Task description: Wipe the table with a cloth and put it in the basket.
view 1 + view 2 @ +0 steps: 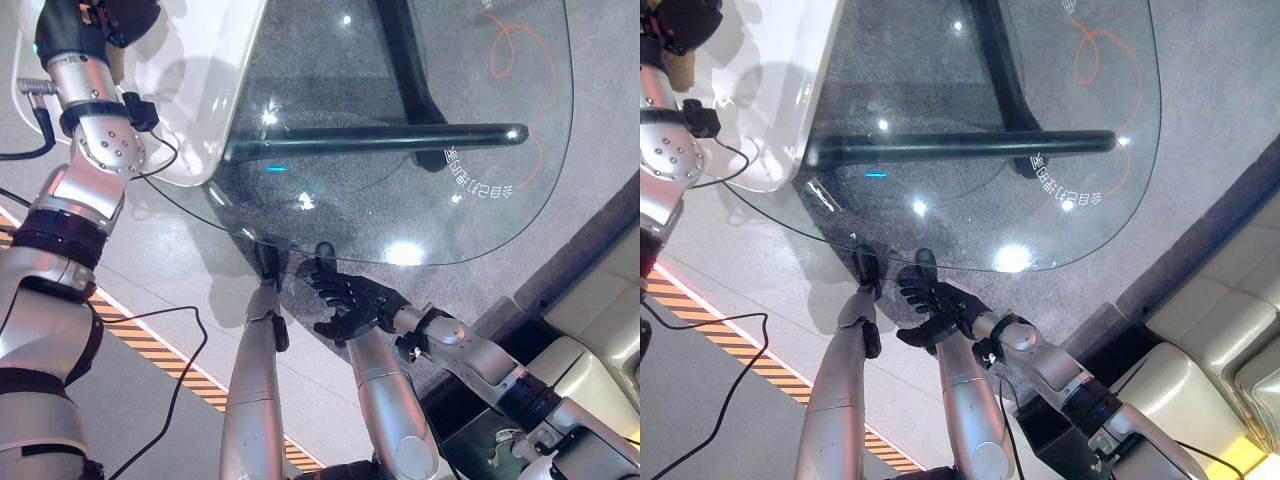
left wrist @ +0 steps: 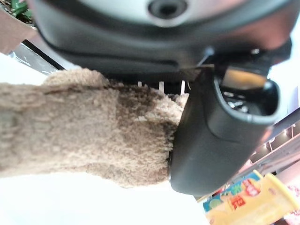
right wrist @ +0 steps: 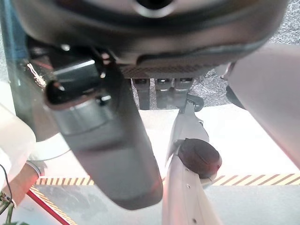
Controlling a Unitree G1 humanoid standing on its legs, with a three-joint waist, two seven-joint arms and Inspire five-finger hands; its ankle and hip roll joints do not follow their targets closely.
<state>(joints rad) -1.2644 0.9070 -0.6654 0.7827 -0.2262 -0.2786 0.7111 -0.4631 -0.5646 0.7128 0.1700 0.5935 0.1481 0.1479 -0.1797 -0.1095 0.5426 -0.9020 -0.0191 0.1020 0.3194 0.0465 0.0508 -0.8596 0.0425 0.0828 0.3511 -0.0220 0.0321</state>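
Gripping the cloth (image 2: 93, 131) at far left is the L hand (image 1: 90, 22), up at the top corner of the head views. Its wrist view shows the thumb (image 2: 211, 140) pressed against one end of the tan, fluffy fabric w/ the fingers curled behind it, so the cloth is pinched. The rest of it trails away from the palm, over something pale. A bit of tan also peeks out below the hand in the right eye view. Just beneath and beside that hand is a glossy white top (image 1: 200, 90) w/ a rounded corner; can't tell if it's a basket or furniture.

Its corner overlaps the glass table (image 1: 500, 235), which spreads across the middle. A dark bar (image 1: 380, 140) runs under the glass, and grey carpet shows through it. An orange squiggle (image 1: 515, 45) marks the far R part of the glass.

On the floor lower L, striped tape (image 1: 150, 345) runs diagonally.

The R hand (image 1: 350, 300) is at bottom centre, just off the table's near edge. Fingers loosely spread, holding nothing, well apart from the cloth.

Pale sofa cushions (image 1: 590, 330) are at lower R.
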